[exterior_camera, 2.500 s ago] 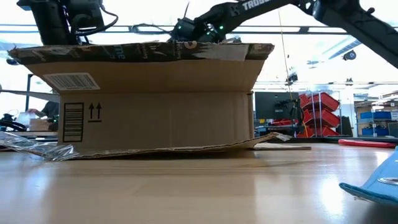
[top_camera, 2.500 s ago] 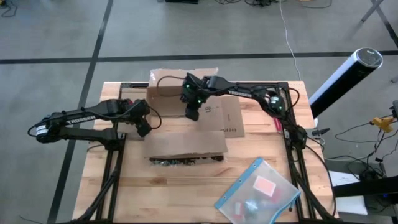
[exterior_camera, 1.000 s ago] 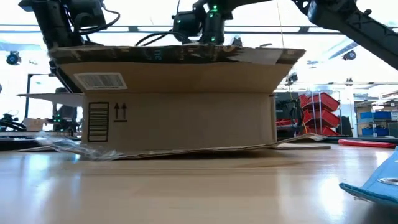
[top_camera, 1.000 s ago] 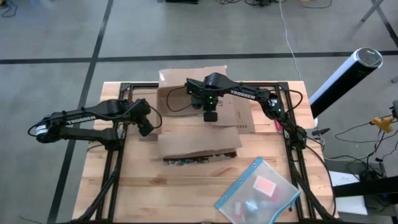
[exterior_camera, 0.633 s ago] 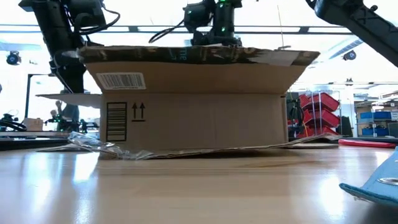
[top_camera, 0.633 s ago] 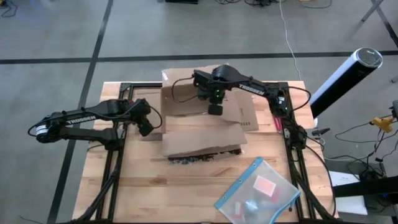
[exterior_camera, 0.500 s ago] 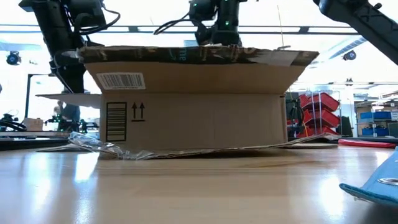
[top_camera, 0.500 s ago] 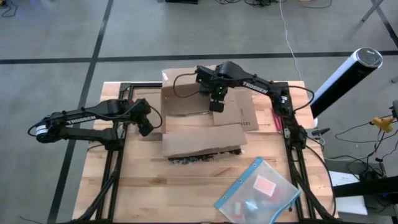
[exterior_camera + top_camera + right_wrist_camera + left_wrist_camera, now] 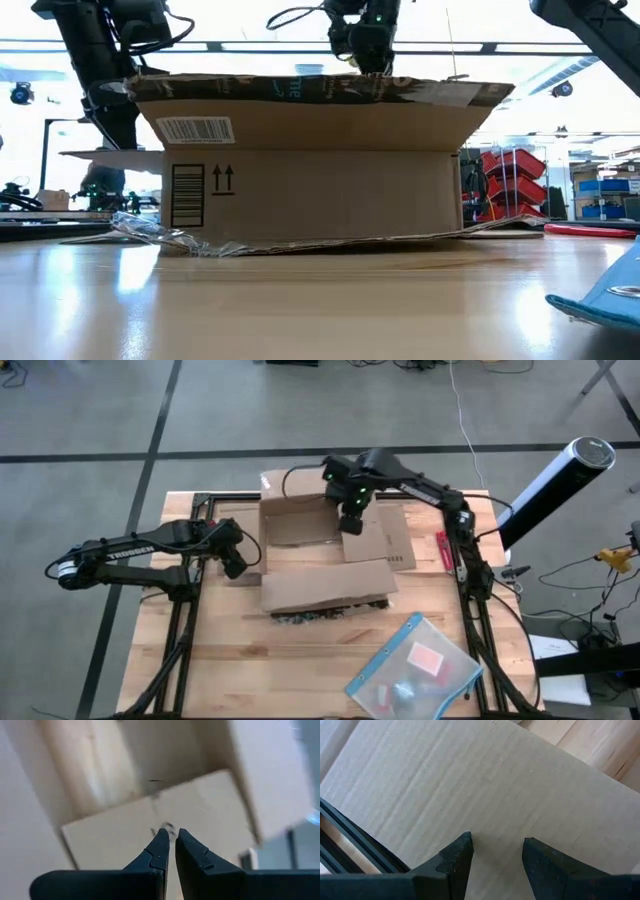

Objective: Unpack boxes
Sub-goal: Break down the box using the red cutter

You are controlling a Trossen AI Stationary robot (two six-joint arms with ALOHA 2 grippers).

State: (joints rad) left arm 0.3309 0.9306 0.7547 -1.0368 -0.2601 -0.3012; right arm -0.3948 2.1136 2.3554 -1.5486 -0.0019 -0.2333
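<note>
High view: brown cardboard box [image 9: 325, 555] with flaps spread, contents unclear; right gripper [image 9: 351, 525] hovers above, fingers nearly clenched; left gripper [image 9: 236, 568] released beside it.

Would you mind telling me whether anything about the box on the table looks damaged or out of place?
The box looks rough: its top flap edges are ragged, a crumpled clear tape strip trails from its lower corner, and one bottom flap splays onto the table.

Two black jointed arms carry white lettering, looping black cables and green lights.
</note>
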